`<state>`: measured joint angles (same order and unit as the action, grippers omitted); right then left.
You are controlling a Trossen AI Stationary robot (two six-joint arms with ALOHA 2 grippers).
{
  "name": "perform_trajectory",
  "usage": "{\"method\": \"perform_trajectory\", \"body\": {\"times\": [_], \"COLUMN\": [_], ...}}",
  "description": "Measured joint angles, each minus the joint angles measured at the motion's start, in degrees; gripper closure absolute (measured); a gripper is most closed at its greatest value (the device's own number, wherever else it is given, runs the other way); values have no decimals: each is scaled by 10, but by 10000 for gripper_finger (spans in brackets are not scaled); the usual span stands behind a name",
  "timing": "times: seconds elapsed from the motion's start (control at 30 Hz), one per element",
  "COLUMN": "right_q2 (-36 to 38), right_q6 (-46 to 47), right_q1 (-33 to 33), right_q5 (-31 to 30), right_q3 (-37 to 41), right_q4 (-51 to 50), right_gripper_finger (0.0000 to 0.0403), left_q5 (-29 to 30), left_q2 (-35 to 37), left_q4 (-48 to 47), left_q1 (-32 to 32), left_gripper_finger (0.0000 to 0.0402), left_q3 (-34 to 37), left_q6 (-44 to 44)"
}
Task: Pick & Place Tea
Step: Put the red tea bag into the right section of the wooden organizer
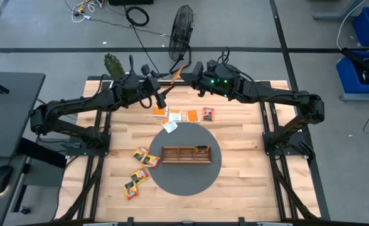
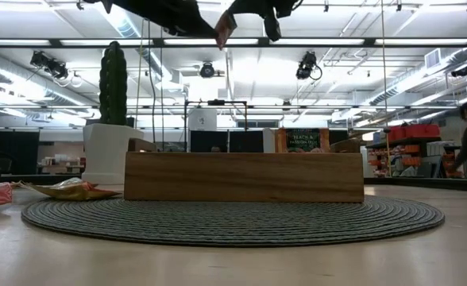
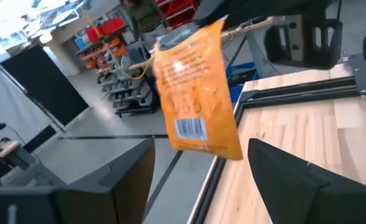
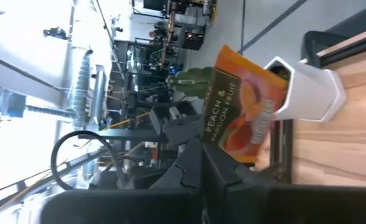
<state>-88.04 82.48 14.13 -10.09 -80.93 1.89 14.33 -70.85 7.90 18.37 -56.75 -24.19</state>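
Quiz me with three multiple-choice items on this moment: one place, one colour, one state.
1. Where does the wooden tray sit?
A on the round grey mat
B on bare wood
C off the table
2. What colour is the lifted sachet?
A white
B orange
C green
3. The jaws of the right gripper are:
A open and empty
B shut on the lifted sachet
C out of view

Answers:
1. A, the high view shows the mat ringing the tray.
2. B, both wrist views show its orange face.
3. B, the right wrist view shows it pinched.

My arms are cut off at the low view's top; print on the table sachets (image 1: 172, 115) too small to read.
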Motion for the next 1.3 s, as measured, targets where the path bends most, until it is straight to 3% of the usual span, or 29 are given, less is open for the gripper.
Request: {"method": "perform_trajectory", "body": {"times": [0.3,0.73,0.9,1.03,1.13,1.3], "right_q2": [-1,-1,0,9,28,64], "right_q6": [11,7,-73,-172,-269,-464], "right_q1": [-11,-15,-14,-13,-16,-38], "right_q5": [-1,12,39,76,107,117], "right_q3": [0,0,0,0,0,0], "right_q4": [5,7,7,13,20,-4], "right_gripper_finger": [403,403,400,378,360,344], "left_q5": [37,39,38,36,37,-51], "left_q2": [-1,-1,0,4,13,33], "left_q4": [16,17,17,13,1,-17], "left_q1": [-2,-6,-6,-7,-6,3], "left_gripper_finger": [160,367,378,363,375,383], "left_q3": [0,0,0,0,0,0], "left_q6": [-7,-10,13,43,63,140]}}
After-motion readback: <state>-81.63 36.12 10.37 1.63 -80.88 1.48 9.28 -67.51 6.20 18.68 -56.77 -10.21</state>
